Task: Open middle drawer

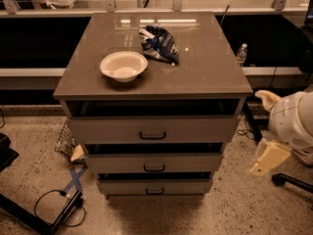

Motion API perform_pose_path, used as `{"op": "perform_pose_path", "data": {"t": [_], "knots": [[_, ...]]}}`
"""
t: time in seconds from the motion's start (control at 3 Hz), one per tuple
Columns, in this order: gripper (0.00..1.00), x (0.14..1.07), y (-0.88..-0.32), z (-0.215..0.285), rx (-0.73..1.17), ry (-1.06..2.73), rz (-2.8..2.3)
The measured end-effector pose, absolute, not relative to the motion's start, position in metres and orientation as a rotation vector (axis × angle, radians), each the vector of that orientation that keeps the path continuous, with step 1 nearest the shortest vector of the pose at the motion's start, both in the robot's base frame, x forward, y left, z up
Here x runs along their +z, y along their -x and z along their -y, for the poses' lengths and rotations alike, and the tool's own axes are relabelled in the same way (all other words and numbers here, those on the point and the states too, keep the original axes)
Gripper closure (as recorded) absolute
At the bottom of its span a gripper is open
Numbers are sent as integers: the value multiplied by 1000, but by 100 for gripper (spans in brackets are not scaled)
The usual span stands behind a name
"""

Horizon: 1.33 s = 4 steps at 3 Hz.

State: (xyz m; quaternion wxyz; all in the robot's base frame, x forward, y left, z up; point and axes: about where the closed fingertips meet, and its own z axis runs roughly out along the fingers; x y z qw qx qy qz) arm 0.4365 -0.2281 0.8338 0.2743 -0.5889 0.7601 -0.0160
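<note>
The middle drawer (195,162) sits in the grey drawer cabinet in front of me, between the taller top drawer (195,129) and the narrower bottom drawer (190,186). Its small dark bar handle (154,168) is at the centre of the flat front, with nothing touching it. A dark gap shows above each of the three fronts, and I can't say how far any of them stands out.

The end effector (272,136) hangs off to the right of the cabinet, above the speckled floor (234,209). It is roughly level with the cabinet's top and clear of the drawer fronts. A rounded white arm housing (296,119) is there, with cream-coloured pieces jutting out above and below it. The end effector is spread fully open.

On the bench (205,67) that forms the cabinet's top, a white bowl (123,66) stands towards the front left. A crumpled blue and white snack bag (160,44) lies just behind it to the right, not touching it.

A small water bottle (241,54) stands on the ledge beyond the right rear corner. On the floor to the left there is a cross of blue tape (75,178) and a loop of black cable (51,204).
</note>
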Motion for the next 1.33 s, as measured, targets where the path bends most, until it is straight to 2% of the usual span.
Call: {"op": "perform_pose_path", "data": {"t": [0.67, 1.33], "knots": [[0, 807, -482, 233, -75, 1457, -1949], [0, 709, -471, 235, -108, 1485, -2039]]}}
